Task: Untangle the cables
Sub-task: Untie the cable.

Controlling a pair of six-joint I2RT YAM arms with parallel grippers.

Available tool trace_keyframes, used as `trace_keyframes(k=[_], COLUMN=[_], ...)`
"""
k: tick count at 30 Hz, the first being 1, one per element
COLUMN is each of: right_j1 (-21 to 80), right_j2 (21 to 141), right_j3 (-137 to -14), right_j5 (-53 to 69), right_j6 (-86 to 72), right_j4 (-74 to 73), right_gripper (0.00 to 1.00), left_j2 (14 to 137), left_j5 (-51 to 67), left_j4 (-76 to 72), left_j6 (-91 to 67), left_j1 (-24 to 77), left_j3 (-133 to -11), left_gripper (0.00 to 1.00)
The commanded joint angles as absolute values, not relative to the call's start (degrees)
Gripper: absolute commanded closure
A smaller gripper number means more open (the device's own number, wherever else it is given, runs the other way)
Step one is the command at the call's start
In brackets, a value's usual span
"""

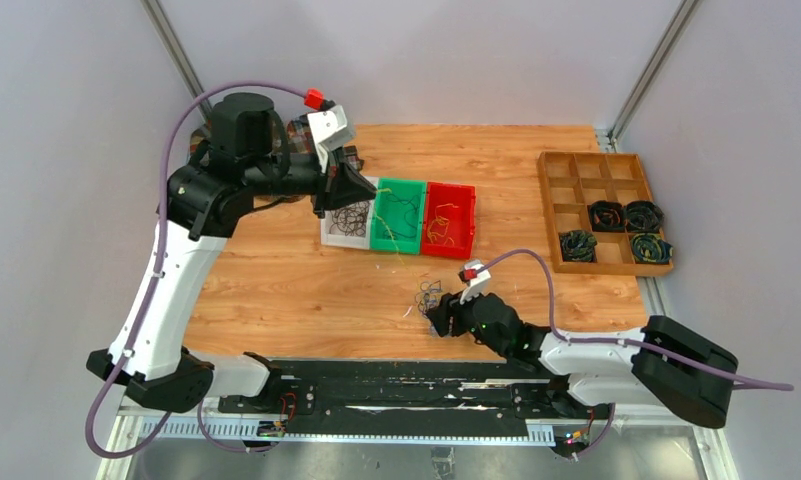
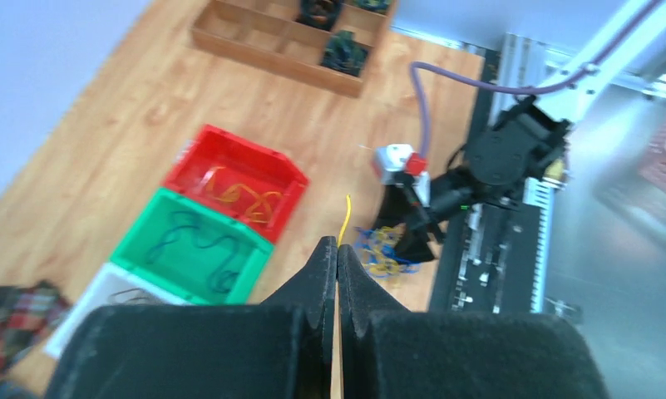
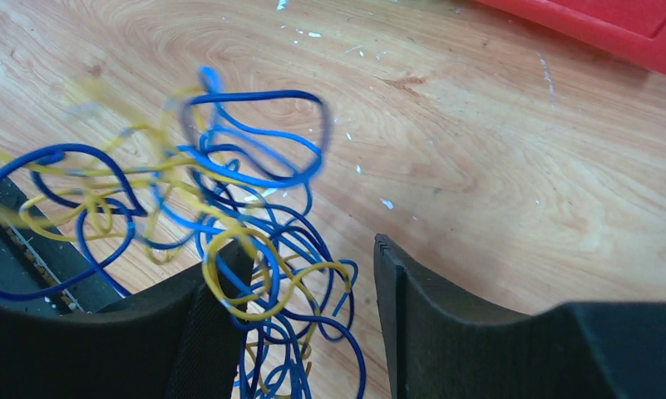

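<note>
Blue and yellow-orange loops make up the cables (image 3: 254, 241), a loose clump lying on the wooden table (image 1: 276, 290) at the lower middle of the top view, just in front of the right arm. The right gripper (image 3: 304, 320) is partly open. Its two black fingers are spread, with the clump's lower part between them and several strands draped over the finger at the lower left of the wrist frame.

The left gripper (image 2: 337, 258), at the upper left of the top view by the white bin (image 1: 344, 235), is clenched. A single yellow wire (image 2: 346, 218) pokes out from its tips, so it seems to be grasping that strand. Beside the white bin sit a green bin (image 1: 398, 215) and a red bin (image 1: 449, 222), the red one holding yellow-orange wires.

The step in hand looks like sorting one freed strand. Next, the yellow wire needs dropping into the red bin, and the right fingers need to close on one loop rather than the lot.

Blur smears the upper loops in the right wrist view, so black or green strands cannot be made out there. The frame's lower edge cuts the clump off.
</note>
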State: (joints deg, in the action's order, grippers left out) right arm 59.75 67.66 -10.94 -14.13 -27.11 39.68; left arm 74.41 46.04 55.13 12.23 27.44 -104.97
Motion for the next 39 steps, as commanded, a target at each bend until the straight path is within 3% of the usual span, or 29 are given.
trace_keyframes(k=[1,5,8,19,20,23,28,33,39], right_j1=[60.34,60.38,60.38,60.29,60.25,59.98,59.05,58.01,57.54], right_j2=[62.79,56.55,52.55,46.27,46.58,47.89,53.3,60.24,64.43], right_j3=[-8.75,-9.05,-9.76,-14.24,-14.94,-16.98,-21.22,-26.22,-26.53], right_j5=[-17.24,-18.31,-19.07,-17.61,-17.75,-17.86,-16.35,-12.88,-9.52], right_j6=[-27.66,-25.98,-24.57,-19.96,-19.67,-19.37,-20.87,-22.45,-23.34], right_j4=[32.94,26.87,22.9,16.39,15.86,13.64,10.69,9.37,13.34], right_gripper=[0.46,0.44,0.43,0.48,0.48,0.49,0.46,0.45,0.55], left_j2=[73.6,73.27,72.18,66.13,66.1,66.02,65.56,67.41,75.57], left_j5=[36.29,29.05,31.64,29.45,28.92,27.28,29.05,31.76,35.44], left_j4=[55.64,53.24,53.85,54.25,54.31,54.4,54.63,54.52,50.96], left_j6=[18.56,18.79,19.37,29.99,30.84,32.51,33.54,33.44,30.37], left_j1=[25.25,22.82,22.2,22.24,22.25,22.32,22.39,26.46,33.44], left_j3=[-108.12,-109.51,-106.39,-70.84,-69.18,-66.22,-65.47,-66.53,-68.93], left_gripper=[1.0,1.0,1.0,0.99,0.95,0.65,0.25,0.19,0.19])
